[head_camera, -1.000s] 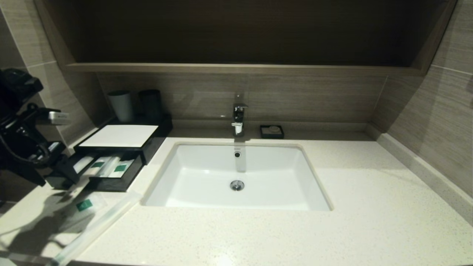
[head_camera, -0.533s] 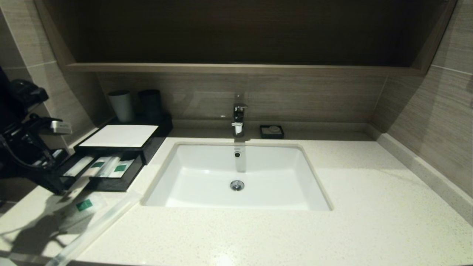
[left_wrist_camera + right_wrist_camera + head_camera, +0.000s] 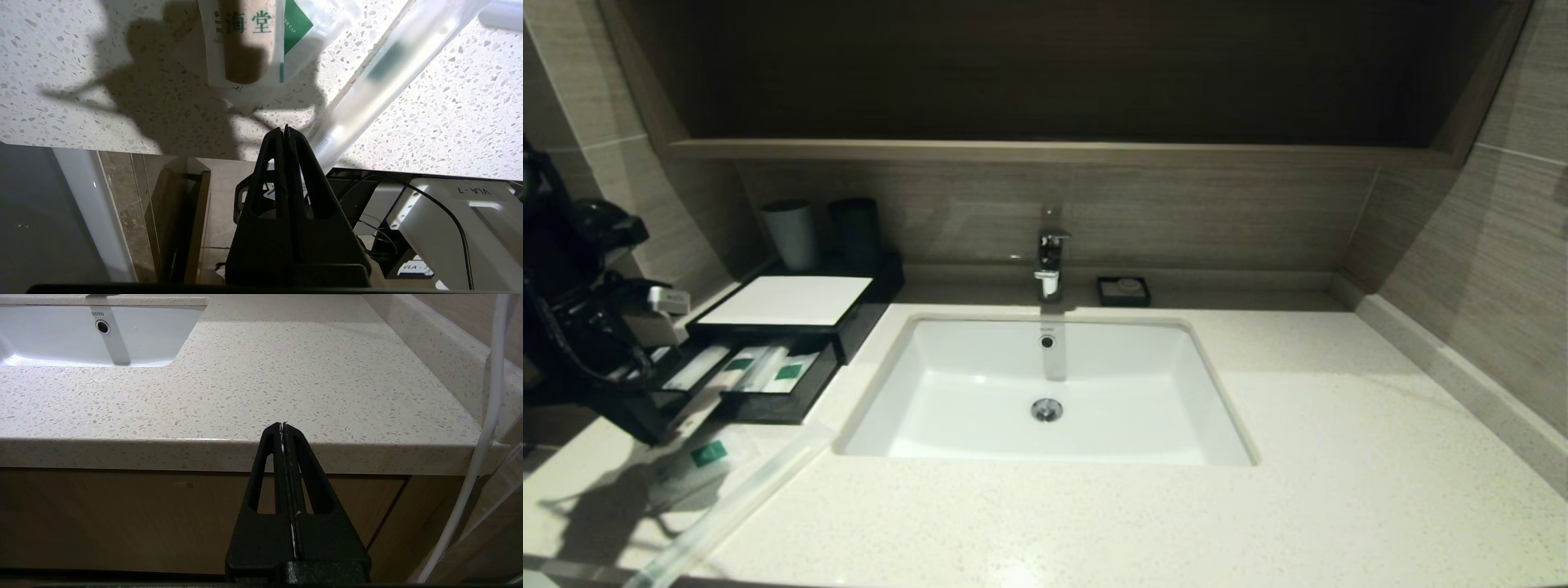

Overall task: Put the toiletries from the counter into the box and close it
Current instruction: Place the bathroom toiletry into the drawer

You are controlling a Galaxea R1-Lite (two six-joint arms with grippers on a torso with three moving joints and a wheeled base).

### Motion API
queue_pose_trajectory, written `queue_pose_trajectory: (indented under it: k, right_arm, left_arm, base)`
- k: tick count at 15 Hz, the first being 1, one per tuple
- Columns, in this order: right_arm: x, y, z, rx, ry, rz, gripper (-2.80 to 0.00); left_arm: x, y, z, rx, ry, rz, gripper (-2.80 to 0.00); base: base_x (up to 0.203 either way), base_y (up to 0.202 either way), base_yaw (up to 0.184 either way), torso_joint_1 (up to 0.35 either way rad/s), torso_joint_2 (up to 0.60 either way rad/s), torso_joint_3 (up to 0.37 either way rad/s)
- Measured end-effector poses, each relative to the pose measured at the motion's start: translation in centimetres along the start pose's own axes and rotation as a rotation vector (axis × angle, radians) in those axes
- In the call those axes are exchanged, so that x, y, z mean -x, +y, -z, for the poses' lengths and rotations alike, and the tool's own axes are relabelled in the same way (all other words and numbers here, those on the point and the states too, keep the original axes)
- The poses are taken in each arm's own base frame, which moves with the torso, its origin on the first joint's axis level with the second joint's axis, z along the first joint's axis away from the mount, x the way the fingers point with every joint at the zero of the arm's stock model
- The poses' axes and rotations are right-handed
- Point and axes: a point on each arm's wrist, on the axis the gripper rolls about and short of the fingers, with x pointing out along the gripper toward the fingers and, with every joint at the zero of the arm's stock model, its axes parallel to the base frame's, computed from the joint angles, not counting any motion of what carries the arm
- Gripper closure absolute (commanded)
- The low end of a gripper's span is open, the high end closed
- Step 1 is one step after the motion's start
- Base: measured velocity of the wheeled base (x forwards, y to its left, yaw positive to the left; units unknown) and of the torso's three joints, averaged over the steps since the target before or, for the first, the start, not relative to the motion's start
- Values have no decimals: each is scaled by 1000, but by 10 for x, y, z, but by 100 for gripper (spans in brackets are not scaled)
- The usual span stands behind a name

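Observation:
The black box (image 3: 864,314) with a white top panel stands at the left of the counter (image 3: 1339,490). Its front drawer (image 3: 784,406) is pulled open, and packets with green labels (image 3: 768,367) lie inside it. A short sachet (image 3: 709,453) with a green label lies on the counter in front of the drawer. A long thin clear packet (image 3: 737,505) lies beside it. The left wrist view shows the sachet (image 3: 245,41) and the long packet (image 3: 380,81). My left gripper (image 3: 652,433) (image 3: 284,130) is shut and empty, above the counter left of the sachet. My right gripper (image 3: 283,425) is shut and empty, parked just in front of the counter's front edge.
The white sink (image 3: 980,433) is set in the middle of the counter, with a tap (image 3: 1049,261) behind it. Two cups (image 3: 791,233) stand behind the box. A small black soap dish (image 3: 1124,291) sits at the back wall. The wall rises close on the left.
My left gripper has closed near the drawer's left end and sunk lower. The packets and the box have not moved.

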Motion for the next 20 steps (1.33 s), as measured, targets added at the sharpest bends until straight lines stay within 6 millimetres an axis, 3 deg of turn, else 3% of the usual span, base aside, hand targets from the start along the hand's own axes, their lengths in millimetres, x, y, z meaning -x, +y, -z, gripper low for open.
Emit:
queue_pose_trajectory:
  k: [13, 20]
  right_arm:
    - [0, 0, 0, 0, 0, 0, 0]
    - [0, 0, 0, 0, 0, 0, 0]
  left_arm:
    - [-30, 7, -5, 9, 56, -51, 0]
    - [-35, 9, -18, 31, -18, -65, 0]
  base:
    - [0, 0, 0, 0, 0, 0]
    - [0, 0, 0, 0, 0, 0]
